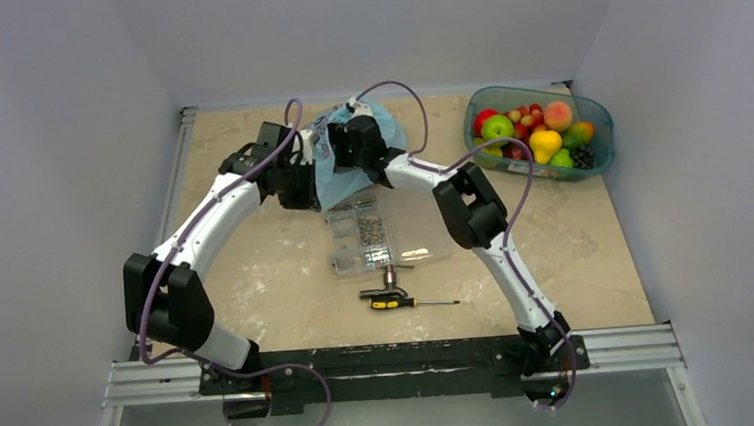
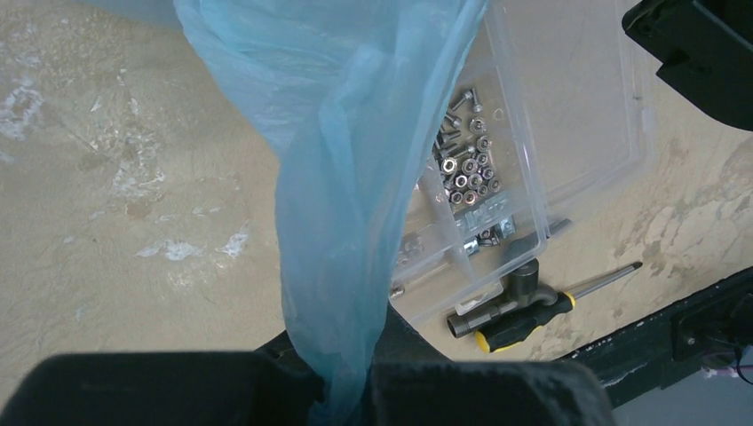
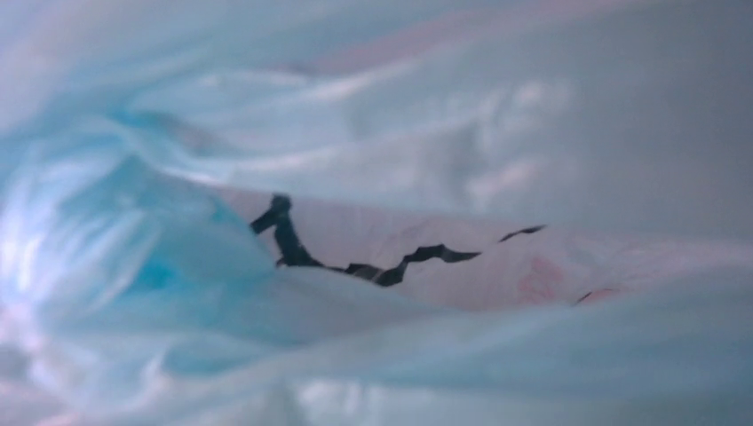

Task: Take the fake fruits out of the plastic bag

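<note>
Two robot arms reach from a black rail (image 1: 393, 362) at the near edge of a mottled beige counter (image 1: 287, 279) and meet over its far middle. Nearest the rail lies a yellow-and-black screwdriver (image 1: 399, 303), with a small grey metal fitting (image 1: 390, 278) touching its far side. Just beyond stands a clear compartment box (image 1: 370, 236), with loose nuts and screws in one of its sections.

Past the box, the left tool (image 2: 346, 395) is closed on the light blue plastic bag (image 2: 337, 222). A gathered strand of the thin film runs up from between its dark fingers (image 2: 488, 390), and the bag hangs partly in front of the box. The right tool (image 1: 358, 139) is pressed into the bag from the other side. Its own camera sees only blurred blue folds and dark and pink printed marks (image 3: 382, 266), but it is open. It cannot be told whether the bag holds anything.

In the far right corner, well apart from the arms, a see-through teal tub (image 1: 596, 107) holds a heap of fake fruits (image 1: 533, 137). Among them are a green apple (image 1: 496, 126), a yellow pear (image 1: 546, 145), several red pieces and a dark grape bunch (image 1: 582, 158).
</note>
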Controlling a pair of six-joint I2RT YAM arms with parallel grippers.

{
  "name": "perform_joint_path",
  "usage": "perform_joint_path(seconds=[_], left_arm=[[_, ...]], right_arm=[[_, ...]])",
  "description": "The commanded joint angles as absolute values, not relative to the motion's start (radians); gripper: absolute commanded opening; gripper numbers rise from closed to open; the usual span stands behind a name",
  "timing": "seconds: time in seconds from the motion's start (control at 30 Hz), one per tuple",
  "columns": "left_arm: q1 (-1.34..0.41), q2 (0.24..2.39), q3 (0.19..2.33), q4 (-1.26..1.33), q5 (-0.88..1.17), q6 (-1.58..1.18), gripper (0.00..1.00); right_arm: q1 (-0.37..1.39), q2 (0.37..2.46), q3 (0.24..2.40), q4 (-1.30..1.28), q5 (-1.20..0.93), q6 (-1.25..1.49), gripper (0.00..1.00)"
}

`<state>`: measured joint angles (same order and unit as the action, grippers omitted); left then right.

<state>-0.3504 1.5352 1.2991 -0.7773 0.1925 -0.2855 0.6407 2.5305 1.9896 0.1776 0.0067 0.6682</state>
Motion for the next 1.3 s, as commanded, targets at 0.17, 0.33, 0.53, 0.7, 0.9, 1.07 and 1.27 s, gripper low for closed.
perform_joint_path(seconds=[0.17, 0.33, 0.53, 0.7, 0.9, 1.07, 1.27], left_arm=[[-0.295, 1.526, 1.327, -0.798, 0.247, -0.286, 0.00], [-0.273, 1.525, 1.325, -0.801, 0.238, -0.287, 0.00], [-0.273, 1.527, 1.324, -0.800, 0.245, -0.288, 0.00], [-0.273, 1.535, 1.327, -0.800, 0.244, -0.288, 0.00], [-0.273, 1.553, 1.325, -0.782, 0.271, -0.295, 0.00], [-0.271, 1.570, 1.343, -0.758, 0.278, -0.304, 0.00], [-0.260, 1.647, 1.420, -0.730, 0.317, -0.351, 0.00]], right_arm=[[0.642, 2.389, 1.779, 0.295, -0.244, 0.544, 0.99], [0.651, 2.403, 1.785, 0.262, -0.294, 0.502, 0.99], [0.660, 2.436, 1.781, 0.259, -0.341, 0.513, 0.99], [0.662, 2.486, 1.882, 0.149, -0.258, 0.533, 0.84], [0.662, 2.443, 1.846, 0.253, -0.221, 0.594, 0.52], [0.647, 2.378, 1.782, 0.314, -0.060, 0.615, 0.31], [0.582, 2.323, 1.701, 0.416, 0.084, 0.653, 0.12]])
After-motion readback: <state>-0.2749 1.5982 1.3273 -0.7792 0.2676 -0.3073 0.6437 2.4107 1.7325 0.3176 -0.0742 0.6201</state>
